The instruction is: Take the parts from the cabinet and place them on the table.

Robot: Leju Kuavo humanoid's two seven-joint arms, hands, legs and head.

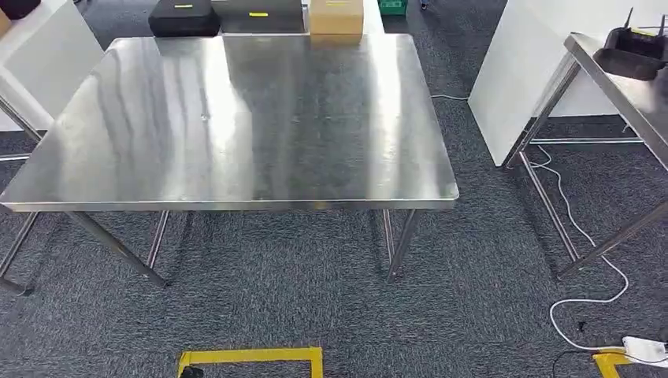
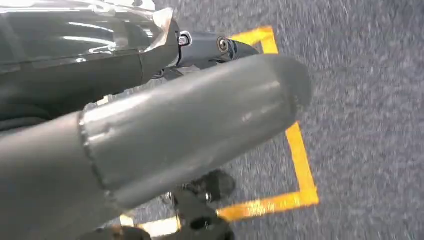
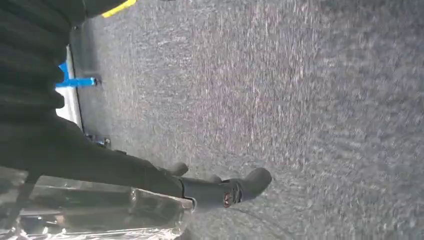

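A bare steel table [image 1: 236, 126] stands in front of me, seen from the head view. Both arms hang low above the carpet. In the left wrist view my left hand [image 2: 190, 120] has its thick grey thumb stretched out, and nothing sits between the thumb and the fingers [image 2: 210, 45]. In the right wrist view my right hand [image 3: 220, 192] is empty, wrapped in clear crinkled plastic [image 3: 100, 210], with dark fingers lying along its edge. Part of each hand is cut off by the picture's edge.
A second steel table [image 1: 630, 94] at the right carries a black tray [image 1: 634, 51]. A white panel [image 1: 512, 79] stands between the tables. A black case [image 1: 183, 17] and a cardboard box [image 1: 336, 16] lie beyond the far edge. A white cable [image 1: 583, 236] and yellow floor tape [image 1: 252, 356] are on the carpet.
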